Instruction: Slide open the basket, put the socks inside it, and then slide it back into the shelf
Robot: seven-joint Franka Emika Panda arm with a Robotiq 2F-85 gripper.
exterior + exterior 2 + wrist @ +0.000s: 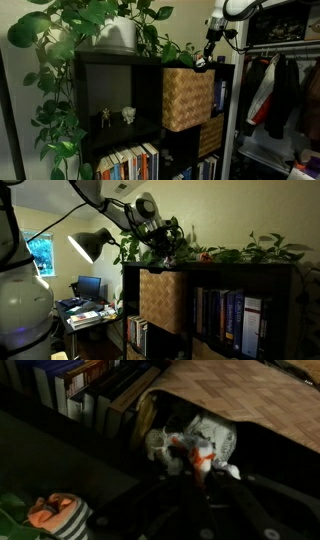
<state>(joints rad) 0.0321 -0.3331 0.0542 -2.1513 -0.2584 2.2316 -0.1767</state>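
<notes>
The light tan woven basket (186,98) sticks partly out of its upper cubby in the black-brown shelf (110,85), as both exterior views show (163,298). My gripper (207,57) hangs just above the basket's front top edge, level with the shelf top (165,242). In the wrist view the dark fingers (200,475) are shut on a bundle of white, grey and red socks (195,445). The basket's weave (250,390) lies beyond the socks, with a dark gap beneath them.
A potted trailing plant (115,30) stands on the shelf top. A darker, smaller basket (210,135) sits in the cubby below the books beside the tan basket. Books (225,315) fill neighbouring cubbies. A clothes rack with garments (280,95) stands beside the shelf. A striped orange bundle (55,515) lies low in the wrist view.
</notes>
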